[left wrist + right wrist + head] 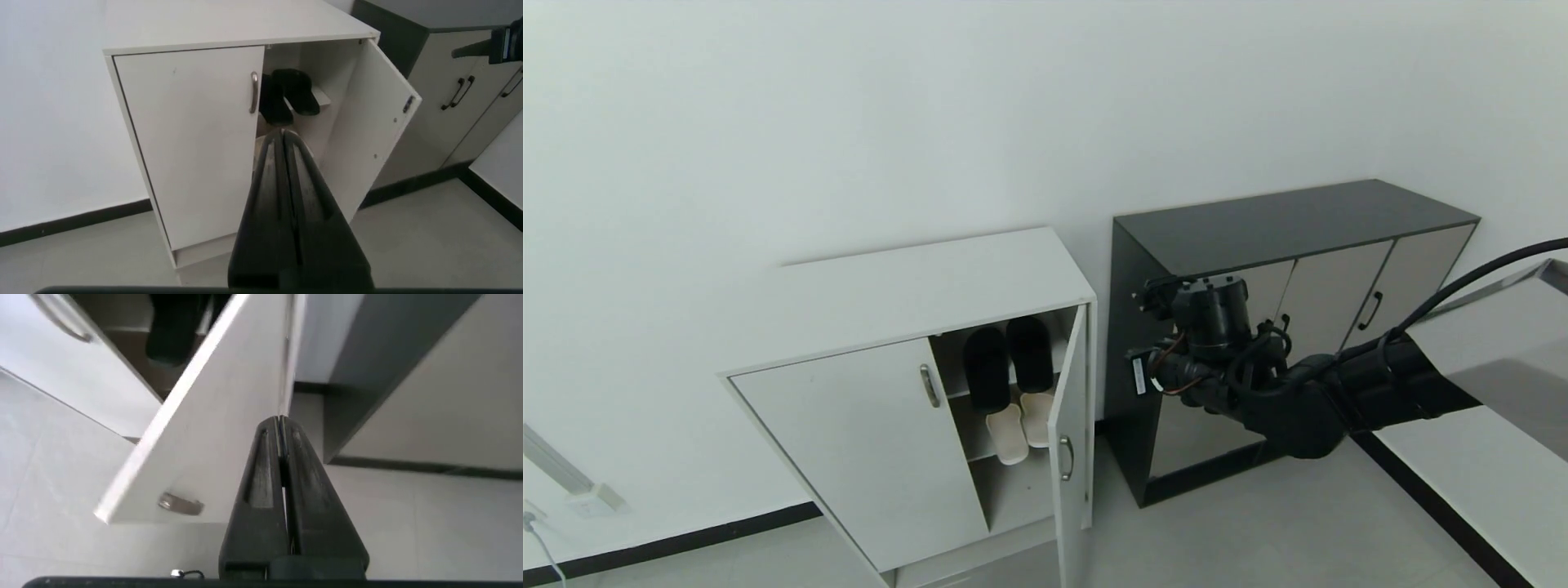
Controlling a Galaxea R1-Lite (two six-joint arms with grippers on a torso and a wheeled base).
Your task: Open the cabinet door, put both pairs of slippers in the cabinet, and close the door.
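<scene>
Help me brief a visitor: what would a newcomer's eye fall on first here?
The white cabinet by the wall, its right door swung open. Inside, a black pair of slippers sits on the upper shelf and a cream pair on the shelf below. The right gripper, shut, points toward the open door's edge.

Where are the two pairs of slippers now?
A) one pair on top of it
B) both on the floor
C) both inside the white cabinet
C: the black slippers and the pale slippers lie on shelves inside the white cabinet, whose door stands open.
</scene>
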